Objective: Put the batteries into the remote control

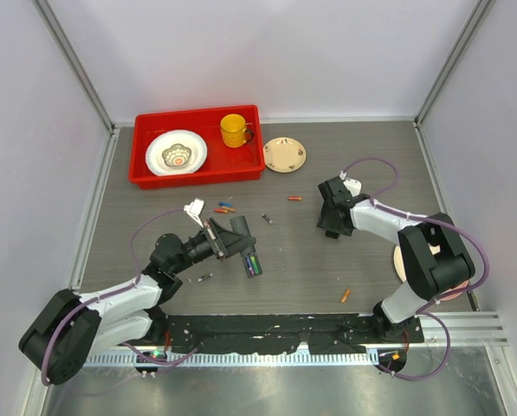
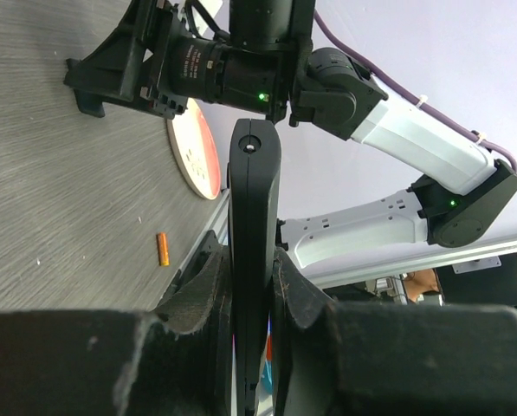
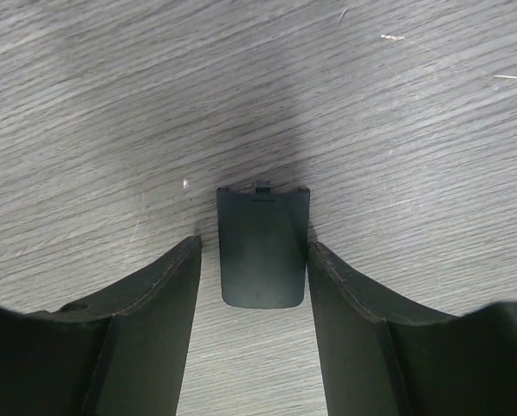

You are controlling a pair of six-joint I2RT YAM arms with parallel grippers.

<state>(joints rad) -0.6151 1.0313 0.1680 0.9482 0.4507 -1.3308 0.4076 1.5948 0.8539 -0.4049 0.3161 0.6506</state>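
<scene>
A: Where do we have the remote control (image 1: 252, 260)?

B: In our left gripper (image 1: 234, 237), which is clamped tight on it, left of the table's middle; on the left wrist view we see it edge-on, pinched between the two fingers (image 2: 206, 295), its far end poking out past them; from above, purple and green batteries (image 1: 254, 264) show in its open back.

A: And our right gripper (image 1: 332, 224)?

B: It points down at the table (image 1: 310, 269) right of centre, well apart from the remote control; its jaws stand apart, with the small black back cover (image 3: 262, 247) lying flat on the table between them; we see a strip of table between the cover and one finger; the other finger sits right at the cover's edge, and we cannot tell whether it touches.

A: Which batteries do we see lying loose?

B: A small cluster (image 1: 224, 208) of red, blue and orange ones just beyond the left gripper; a red one (image 1: 294, 198) near the right gripper; an orange one (image 1: 345, 295) towards the front on the right; a dark short piece (image 1: 267, 218) and another (image 1: 204, 277) lie near the remote control, too small for us to make out.

A: And the rest?

B: A red tray (image 1: 197, 180) at the back left holds a white plate (image 1: 177, 152) and a yellow mug (image 1: 235, 130); a patterned saucer (image 1: 284, 154) lies just beside the tray on its right.
</scene>
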